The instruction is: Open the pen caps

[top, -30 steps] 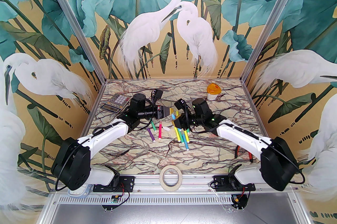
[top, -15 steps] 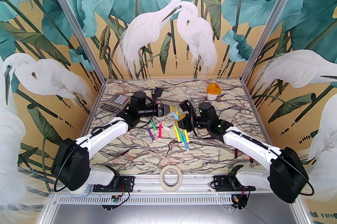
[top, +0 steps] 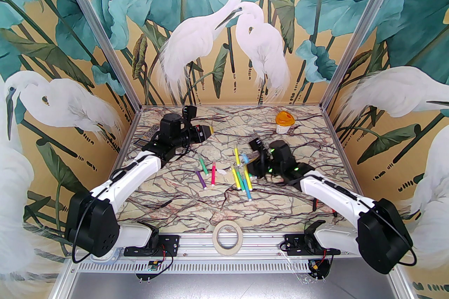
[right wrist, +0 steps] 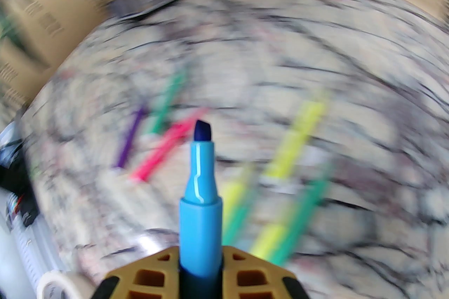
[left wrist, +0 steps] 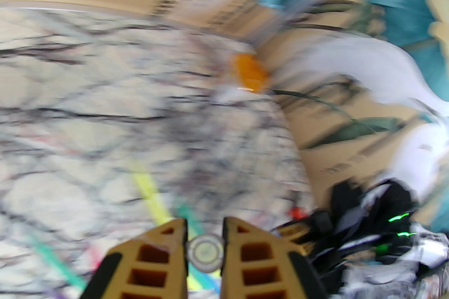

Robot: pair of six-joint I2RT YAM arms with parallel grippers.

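**Pen cap off the blue marker, both claws loaded**

Pen cap (left wrist: 206, 253) and blue pen (right wrist: 201, 185) are apart, one in each claw, so the pull on this marker looks done. The left gripper (left wrist: 204, 222) is clamped nearly closed on the small clear cap, seen end-on as a ring between its yellow fingers. It is raised over the far left of the marble table (top: 196, 206). The right gripper (right wrist: 201, 250) is closed just as tightly around the blue pen's barrel, and the dark chisel tip (right wrist: 202, 131) points out bare ahead of it. In the top view the two claws stand well apart.

The other pens (top: 242, 181) lie loose at mid-table, in yellow, green, pink and purple. Both wrist views are too smeared to tell which of them are capped.

The next move is probably a set-down. Each claw needs a bare patch of table away from the cluster. It should open only once it is low enough that the cap won't roll and the wet tip won't touch another pen.
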